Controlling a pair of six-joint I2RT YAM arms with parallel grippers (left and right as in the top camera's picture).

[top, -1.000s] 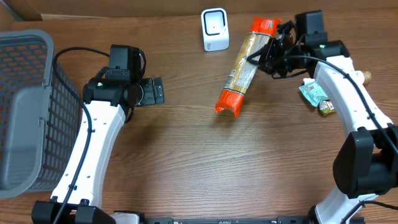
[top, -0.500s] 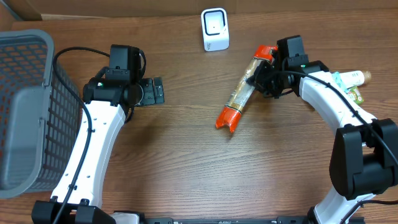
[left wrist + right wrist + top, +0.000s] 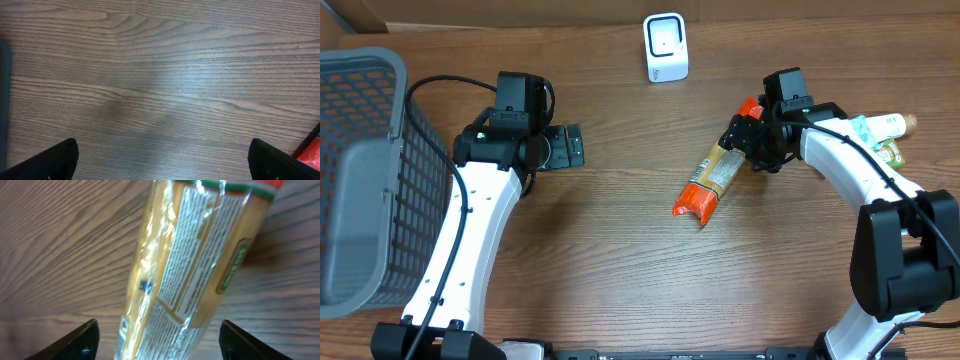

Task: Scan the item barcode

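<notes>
Slanted across the right half of a brown wood-grain table [image 3: 620,260]: a long clear-plastic packet with orange-red ends and a printed label [image 3: 708,184], lower end toward the middle, upper end tucked under the right gripper [image 3: 742,138]. Poised directly over the packet, claw partly open, with black fingers [image 3: 75,341] standing off either side of the wrapper and pressing on neither. Well apart at the table's far edge: a small white box-shaped barcode scanner [image 3: 666,47], upright, its face toward the arms. Parked over bare wood on the left, the left gripper [image 3: 568,148], claw fully apart with nothing between. At far left, a grey mesh basket [image 3: 360,170]; at far right, a cluster of small packaged goods [image 3: 880,128].
</notes>
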